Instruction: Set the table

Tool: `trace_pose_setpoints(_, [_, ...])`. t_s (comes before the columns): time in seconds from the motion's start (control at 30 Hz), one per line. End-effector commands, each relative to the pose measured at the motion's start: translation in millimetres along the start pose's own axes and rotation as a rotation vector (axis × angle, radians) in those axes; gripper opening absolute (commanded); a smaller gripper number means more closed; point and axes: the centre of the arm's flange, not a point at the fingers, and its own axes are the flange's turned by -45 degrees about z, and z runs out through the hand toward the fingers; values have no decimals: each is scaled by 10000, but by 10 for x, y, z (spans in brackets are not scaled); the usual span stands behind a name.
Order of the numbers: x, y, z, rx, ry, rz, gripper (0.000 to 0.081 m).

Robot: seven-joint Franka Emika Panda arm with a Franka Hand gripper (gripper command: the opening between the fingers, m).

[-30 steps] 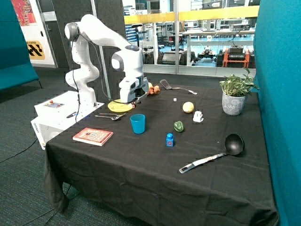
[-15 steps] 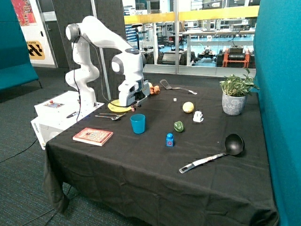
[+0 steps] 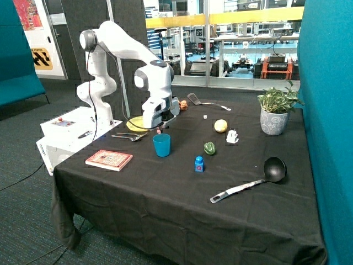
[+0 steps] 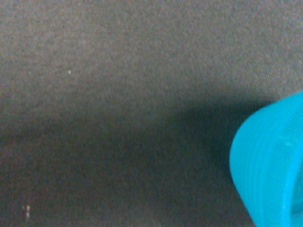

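A blue cup [image 3: 161, 144] stands upright on the black tablecloth [image 3: 165, 187]. A yellow plate [image 3: 135, 125] lies behind it, partly hidden by the arm. A fork and a spoon [image 3: 129, 136] lie in front of the plate. My gripper [image 3: 158, 128] points down just behind and above the cup, between the cup and the plate. The wrist view shows bare black cloth [image 4: 118, 94] and the cup's ribbed blue side [image 4: 270, 165] at one edge. Something small and pink shows at the gripper's fingertips.
A book [image 3: 109, 159] lies near the table's front corner. A green pepper [image 3: 209, 148], a small blue bottle [image 3: 199, 163], a lemon [image 3: 220, 126], a white object [image 3: 232, 136], a black ladle [image 3: 259, 178], a spatula [image 3: 201, 101] and a potted plant [image 3: 274, 113] are spread over the table.
The arm has moved slightly toward the blue cup. Nothing on the table has moved.
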Motion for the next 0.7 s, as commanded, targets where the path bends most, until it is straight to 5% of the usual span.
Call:
trace_pose_setpoints(0.0, [115, -44, 24, -6, -9, -53, 347])
trace_pose_setpoints(0.67, [64, 18, 239, -6, -9, -72, 347])
